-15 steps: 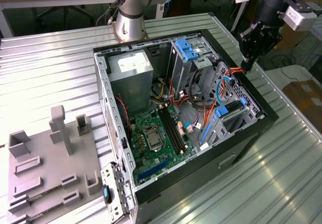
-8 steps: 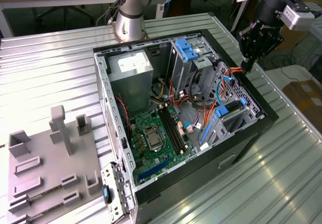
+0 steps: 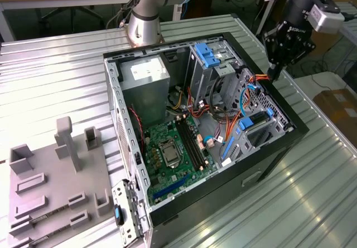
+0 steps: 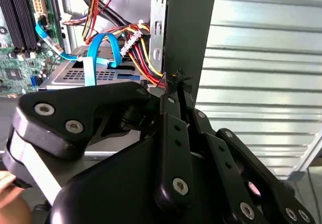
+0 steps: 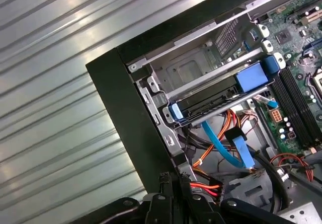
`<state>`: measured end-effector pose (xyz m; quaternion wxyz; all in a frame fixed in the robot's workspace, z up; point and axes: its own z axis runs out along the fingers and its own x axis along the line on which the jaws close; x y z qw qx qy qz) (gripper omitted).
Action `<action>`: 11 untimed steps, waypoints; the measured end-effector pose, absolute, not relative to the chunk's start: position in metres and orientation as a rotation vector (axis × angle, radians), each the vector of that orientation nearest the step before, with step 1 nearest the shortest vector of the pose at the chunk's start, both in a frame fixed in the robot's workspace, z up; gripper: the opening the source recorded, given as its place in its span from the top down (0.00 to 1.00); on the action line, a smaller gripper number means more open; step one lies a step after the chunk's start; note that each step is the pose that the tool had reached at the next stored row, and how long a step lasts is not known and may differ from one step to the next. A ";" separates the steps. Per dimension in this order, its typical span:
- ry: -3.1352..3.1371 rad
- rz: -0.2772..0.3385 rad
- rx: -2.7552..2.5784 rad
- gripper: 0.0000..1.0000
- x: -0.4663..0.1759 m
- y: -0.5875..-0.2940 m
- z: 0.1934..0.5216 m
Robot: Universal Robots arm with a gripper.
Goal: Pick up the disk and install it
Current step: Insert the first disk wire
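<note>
Disk [image 5: 209, 99] sat slotted in the drive cage [image 5: 191, 68] inside the computer case [image 5: 115, 98], blue rails at both ends; install looked mostly done. Pincer [image 4: 177, 83] was together, holding some wires, tips at the case rim. Case stood on the ribbed tabletop [image 5: 60, 83].

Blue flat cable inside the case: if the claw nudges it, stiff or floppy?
Probably floppy: the blue flat cable loops and folds by a perforated metal plate. Likely light, being a thin ribbon. It runs toward the motherboard, so it's probably tethered and would flex back, not slide away.
</note>
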<state>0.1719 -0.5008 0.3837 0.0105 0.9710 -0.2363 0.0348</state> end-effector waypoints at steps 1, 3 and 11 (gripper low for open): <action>-0.761 0.108 3.024 0.83 0.172 -0.501 0.384; -0.811 0.107 3.010 0.83 0.172 -0.501 0.384; -1.164 0.102 2.883 0.83 0.172 -0.501 0.384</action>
